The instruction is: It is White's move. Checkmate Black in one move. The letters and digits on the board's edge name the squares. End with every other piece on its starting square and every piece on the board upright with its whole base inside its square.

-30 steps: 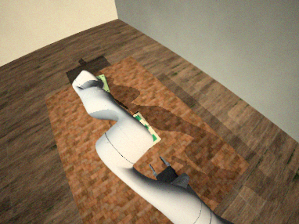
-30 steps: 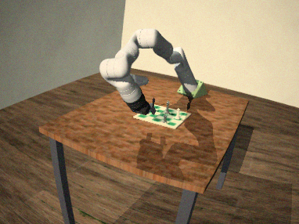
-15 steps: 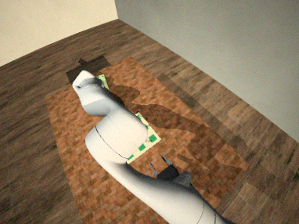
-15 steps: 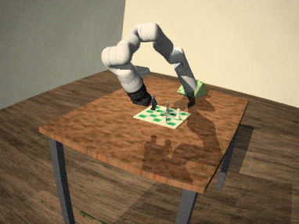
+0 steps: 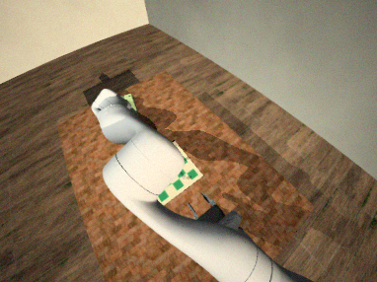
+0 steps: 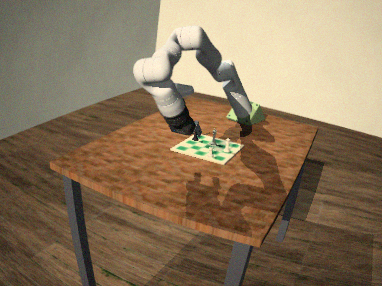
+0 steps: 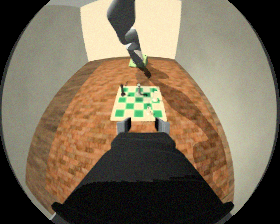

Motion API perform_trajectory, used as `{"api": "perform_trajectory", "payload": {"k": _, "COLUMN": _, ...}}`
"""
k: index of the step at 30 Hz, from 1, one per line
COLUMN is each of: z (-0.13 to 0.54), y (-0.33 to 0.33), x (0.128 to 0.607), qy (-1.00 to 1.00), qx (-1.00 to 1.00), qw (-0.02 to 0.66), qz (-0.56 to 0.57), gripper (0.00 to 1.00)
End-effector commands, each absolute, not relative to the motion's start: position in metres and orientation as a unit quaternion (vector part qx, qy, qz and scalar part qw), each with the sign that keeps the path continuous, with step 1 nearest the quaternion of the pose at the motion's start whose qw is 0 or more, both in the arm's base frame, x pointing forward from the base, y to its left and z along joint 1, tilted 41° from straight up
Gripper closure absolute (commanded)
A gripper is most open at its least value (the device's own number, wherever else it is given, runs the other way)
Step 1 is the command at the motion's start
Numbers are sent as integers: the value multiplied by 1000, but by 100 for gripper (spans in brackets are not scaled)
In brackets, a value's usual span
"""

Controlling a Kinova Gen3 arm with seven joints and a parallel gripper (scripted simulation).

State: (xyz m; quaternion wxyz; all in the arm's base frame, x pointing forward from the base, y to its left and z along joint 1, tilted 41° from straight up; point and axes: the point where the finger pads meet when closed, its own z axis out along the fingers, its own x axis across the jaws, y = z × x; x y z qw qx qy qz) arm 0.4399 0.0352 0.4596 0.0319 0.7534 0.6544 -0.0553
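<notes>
Small green-and-cream chessboard [image 6: 200, 152] lies flat on the wooden table; a dark piece [image 6: 196, 130] stands upright at its far left edge, a grey one [image 6: 214, 136] mid-board, a white one [image 6: 227, 144] to its right

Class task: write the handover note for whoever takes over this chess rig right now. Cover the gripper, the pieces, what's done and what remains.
Gripper: open, holding nothing, raised above the table beside the board's near edge.
Board: green-and-white, on the wooden table, in front of the arm's green base.
Pieces: a dark piece at the far left corner, a grey one and a white one to its right; all look upright. Square labels are too small to read.
Done: no piece gripped yet.
Left: pick White's mating piece, place it upright inside its square, leave the others alone.
</notes>
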Motion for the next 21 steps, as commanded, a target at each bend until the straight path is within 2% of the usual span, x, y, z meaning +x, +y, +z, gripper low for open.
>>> {"api": "perform_trajectory", "payload": {"k": 1, "z": 462, "y": 41, "x": 434, "qy": 662, "qx": 746, "qw": 46, "qz": -49, "gripper": 0}}
{"api": "perform_trajectory", "payload": {"k": 10, "z": 456, "y": 49, "x": 415, "qy": 692, "qx": 715, "qw": 85, "qz": -48, "gripper": 0}}
{"api": "perform_trajectory", "payload": {"k": 21, "z": 435, "y": 58, "x": 374, "qy": 774, "qx": 602, "qw": 194, "qz": -34, "gripper": 0}}
